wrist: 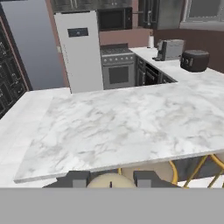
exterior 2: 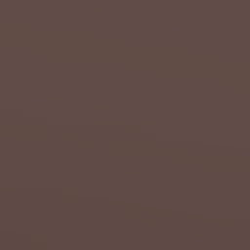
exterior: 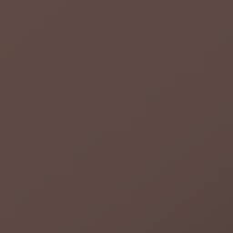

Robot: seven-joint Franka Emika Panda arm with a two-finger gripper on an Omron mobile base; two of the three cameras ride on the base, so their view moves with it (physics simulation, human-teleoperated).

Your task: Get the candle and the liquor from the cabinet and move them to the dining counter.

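Between the two dark finger tips of the pincer [wrist: 110, 180], at the bottom of the hand view, the round cream-white top of the pillar candle [wrist: 110, 181] is seen, clamped by the partly closed jaws. Above and beyond it, the large white grey-veined marble tabletop of the dining counter [wrist: 118, 127] is spread wide, with a gold-framed round tan stool [wrist: 162, 169] tucked under its near edge to the right. A drop short of the slab is judged the chief risk: if the candle is released over the stool, it could tumble off. Both base views are blocked by a flat brown surface, so clearance around the base cannot be checked.
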